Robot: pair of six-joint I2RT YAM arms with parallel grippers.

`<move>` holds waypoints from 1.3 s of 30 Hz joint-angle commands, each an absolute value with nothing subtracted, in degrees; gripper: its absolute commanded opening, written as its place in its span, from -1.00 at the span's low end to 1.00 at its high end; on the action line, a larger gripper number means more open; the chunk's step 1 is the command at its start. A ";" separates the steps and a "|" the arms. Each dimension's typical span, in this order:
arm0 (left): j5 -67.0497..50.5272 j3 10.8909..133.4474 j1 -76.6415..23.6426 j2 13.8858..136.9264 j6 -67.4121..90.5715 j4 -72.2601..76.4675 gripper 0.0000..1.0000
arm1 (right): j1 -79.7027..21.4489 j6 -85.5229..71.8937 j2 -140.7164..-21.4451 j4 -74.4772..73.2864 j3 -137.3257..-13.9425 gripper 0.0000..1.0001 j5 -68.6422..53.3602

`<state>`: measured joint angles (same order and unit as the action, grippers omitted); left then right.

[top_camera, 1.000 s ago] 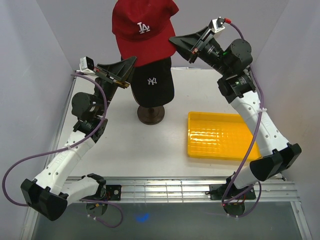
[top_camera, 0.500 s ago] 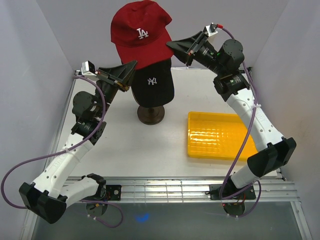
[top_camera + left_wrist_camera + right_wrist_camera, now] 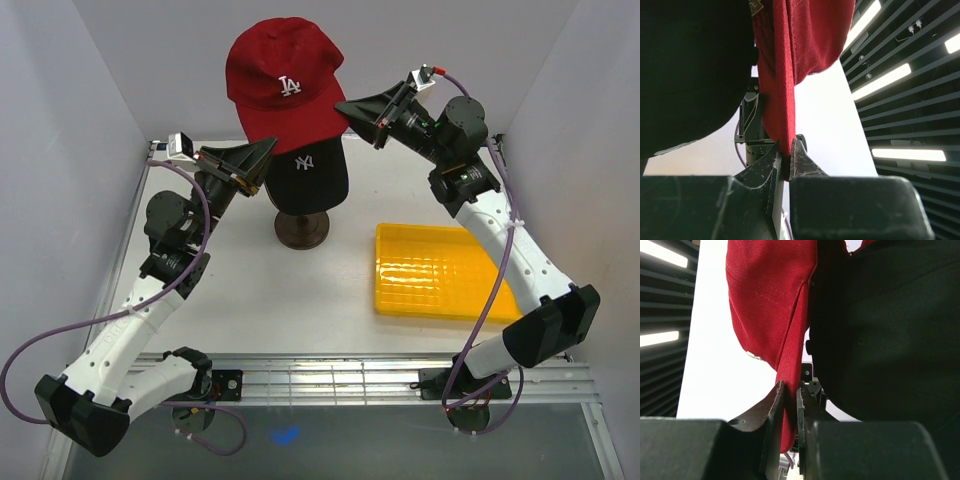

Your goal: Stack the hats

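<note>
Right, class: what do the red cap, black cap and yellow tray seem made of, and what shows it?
The red cap looks like woven cloth, probably cotton twill, matte: fine weave and stitched seams show close up. The black cap is likely similar cloth, matte, with a stitched white logo; weave unclear. The tray is probably moulded plastic, glossy: its ribbed floor catches light.

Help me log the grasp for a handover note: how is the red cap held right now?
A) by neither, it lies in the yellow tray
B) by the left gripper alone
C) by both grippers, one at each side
C: the left gripper and the right gripper each pinch an edge of the red cap.
</note>
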<state>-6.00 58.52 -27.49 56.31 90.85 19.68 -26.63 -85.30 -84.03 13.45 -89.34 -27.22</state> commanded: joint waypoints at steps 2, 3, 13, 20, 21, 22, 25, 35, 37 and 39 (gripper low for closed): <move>-12.39 57.75 -28.30 53.79 88.60 19.86 -1.00 | -26.98 -81.74 -82.53 15.38 -87.98 -0.73 -27.16; -12.83 57.74 -28.30 53.79 88.33 19.86 -1.00 | -26.98 -81.56 -82.36 15.29 -87.72 -0.73 -26.98; -14.33 53.88 -28.30 51.68 88.33 19.51 -1.00 | -26.98 -80.77 -79.98 15.82 -83.41 -0.73 -27.07; -14.76 51.50 -28.30 50.10 88.51 19.25 -1.00 | -26.98 -80.07 -78.23 15.99 -79.64 -0.73 -26.81; -15.20 51.24 -28.30 50.18 88.51 19.07 -1.00 | -26.98 -79.98 -77.96 16.00 -79.11 -0.73 -26.72; -15.29 51.15 -28.30 50.10 88.42 19.07 -1.00 | -26.98 -79.89 -77.44 16.08 -78.67 -0.73 -26.63; -15.38 50.10 -28.30 49.66 88.68 19.07 -1.00 | -26.98 -79.45 -76.64 16.08 -77.26 -0.73 -26.37; -15.82 46.41 -28.30 48.25 89.82 19.07 -1.00 | -26.98 -78.58 -74.45 16.35 -72.70 -0.73 -25.84; -15.91 46.14 -28.30 48.25 89.91 18.98 -1.00 | -26.90 -78.49 -74.09 16.61 -71.81 -0.73 -25.75; -16.17 45.35 -28.30 48.43 90.26 18.90 -1.00 | -26.89 -78.05 -73.65 16.44 -70.84 -0.73 -25.32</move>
<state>-11.57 46.37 -27.51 49.60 90.59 19.31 -26.81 -81.76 -74.94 15.16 -71.99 -26.85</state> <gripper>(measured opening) 0.178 0.165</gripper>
